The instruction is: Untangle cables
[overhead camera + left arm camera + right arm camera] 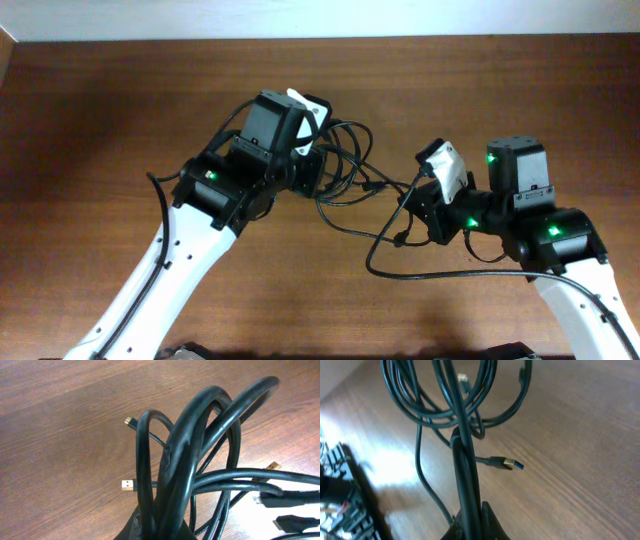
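Black cables [185, 460] span the wooden table [60, 435], left jaws and right jaws both clamped on them.

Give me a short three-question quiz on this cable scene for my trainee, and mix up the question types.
1. True or false: the left end effector and the right end effector are each shut on the cables.
2. The free USB plug in the right wrist view has an insert that is: A blue, B red, C green.
3. Fill in: in the overhead view, the big bunch of loops sits by the ___ end effector.
Key: 1 true; 2 A; 3 left.
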Tool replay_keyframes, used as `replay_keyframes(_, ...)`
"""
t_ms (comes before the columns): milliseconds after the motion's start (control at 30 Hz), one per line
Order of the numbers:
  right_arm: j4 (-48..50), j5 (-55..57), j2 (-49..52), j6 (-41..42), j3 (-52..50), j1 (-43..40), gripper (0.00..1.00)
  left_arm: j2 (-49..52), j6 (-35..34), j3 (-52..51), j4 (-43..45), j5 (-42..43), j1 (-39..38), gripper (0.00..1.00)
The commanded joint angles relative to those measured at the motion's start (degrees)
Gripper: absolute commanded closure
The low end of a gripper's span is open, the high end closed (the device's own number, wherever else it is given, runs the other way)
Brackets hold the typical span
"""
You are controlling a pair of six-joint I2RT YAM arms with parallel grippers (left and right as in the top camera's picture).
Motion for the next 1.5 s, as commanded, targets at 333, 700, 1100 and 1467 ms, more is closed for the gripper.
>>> replay_keyframes(333,3.72,2.08,-8.48,7.04,0.13,-0.28,0.96,-0.57,-2.27,0.68,0.35,-6.71,2.19,1.00)
replay_keyframes(700,3.76,2.12,-8.48,7.06,0.13,-0.28,0.75,-0.57,-5.73,0.68,-0.09,-6.71,2.19,1.00)
replay_keyframes(1100,3.72,1.90,-8.48,7.06,0.13,-0.28,0.48,-0.57,-8.07,0.70,0.00,-2.89,2.16,1.00)
replay_keyframes(1467,3.78,1.90,-8.48,7.04,0.13,-0.28,0.29,-0.57,29.09,0.68,-1.86,19.39,2.05,1.00)
